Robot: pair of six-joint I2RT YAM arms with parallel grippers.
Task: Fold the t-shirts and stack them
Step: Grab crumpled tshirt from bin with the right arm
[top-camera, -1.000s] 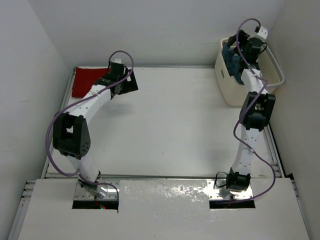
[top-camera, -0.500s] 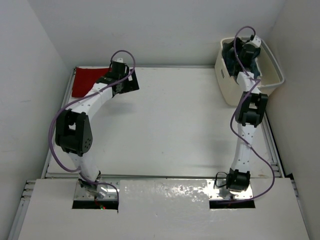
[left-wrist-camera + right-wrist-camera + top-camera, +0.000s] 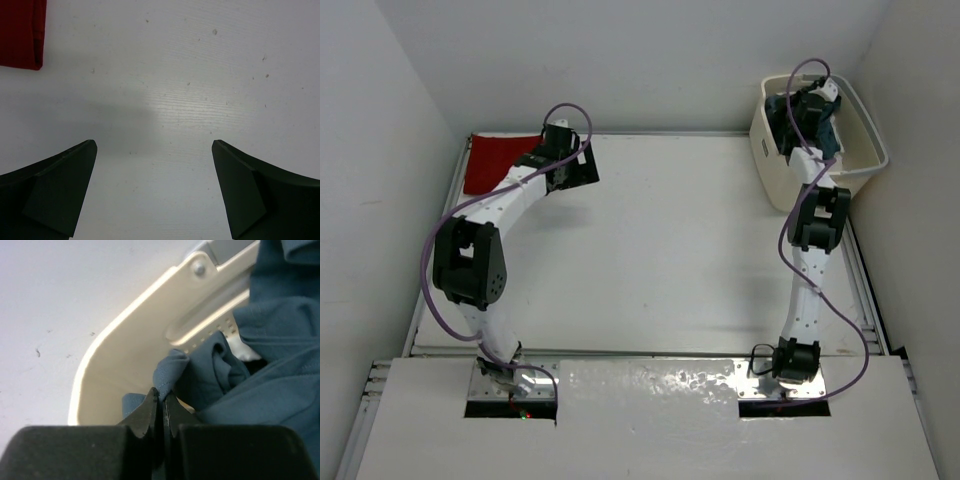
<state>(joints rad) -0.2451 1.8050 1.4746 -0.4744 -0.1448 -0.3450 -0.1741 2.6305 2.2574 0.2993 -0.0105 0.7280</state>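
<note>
When you look at the far left corner of the table (image 3: 660,260), you see the red t-shirt (image 3: 492,165) lying flat there. Your left gripper (image 3: 153,144) hangs just to the right of it, over bare table, and does not touch the shirt. Its two fingers are spread wide, with nothing between them.

Far over on the right, the cream basket (image 3: 770,175) sits at the back corner of the table. The blue-grey t-shirt (image 3: 280,390) is bunched up inside it, with part of it lying against the basket's wall with the small holes. Your right gripper (image 3: 161,399) reaches down into the basket. Its fingers are pressed together on a small fold of the blue-grey cloth, close to the rim. A bit of white shows under the blue cloth, but you cannot tell what it is.
</note>
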